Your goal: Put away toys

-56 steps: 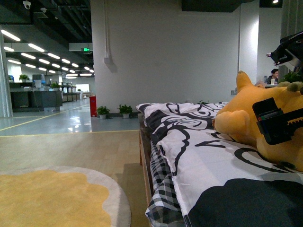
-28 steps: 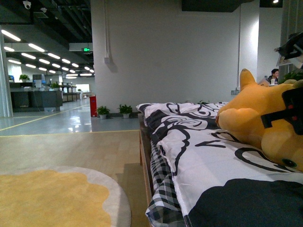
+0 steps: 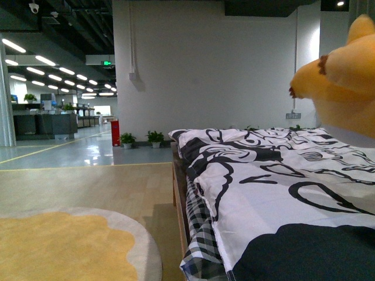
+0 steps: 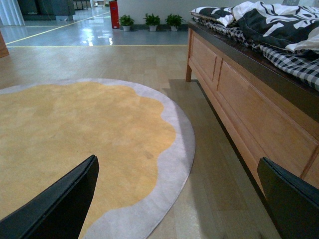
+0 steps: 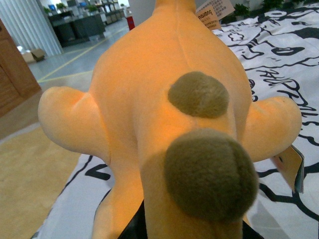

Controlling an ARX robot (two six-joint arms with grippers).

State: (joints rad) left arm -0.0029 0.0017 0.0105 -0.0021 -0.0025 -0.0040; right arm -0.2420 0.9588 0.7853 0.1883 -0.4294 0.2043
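The orange-yellow plush toy (image 3: 343,76) hangs in the air above the bed at the upper right of the front view, clear of the quilt. In the right wrist view the plush toy (image 5: 164,99) fills the frame, showing two brown patches and two stubby limbs. My right gripper (image 5: 192,231) is shut on it, and only dark slivers of the fingers show under the fabric. My left gripper (image 4: 174,209) is open and holds nothing. Its black fingers (image 4: 55,209) straddle the floor at the rug's edge.
A bed with a black-and-white quilt (image 3: 263,193) and wooden side panels (image 4: 249,99) stands on the right. A round yellow rug with a grey border (image 4: 75,134) lies on the wooden floor beside it. Potted plants (image 3: 140,137) line the far wall.
The plush toy has risen off the quilt and now hangs high at the right. The right gripper's dark fingers have passed out of the front view.
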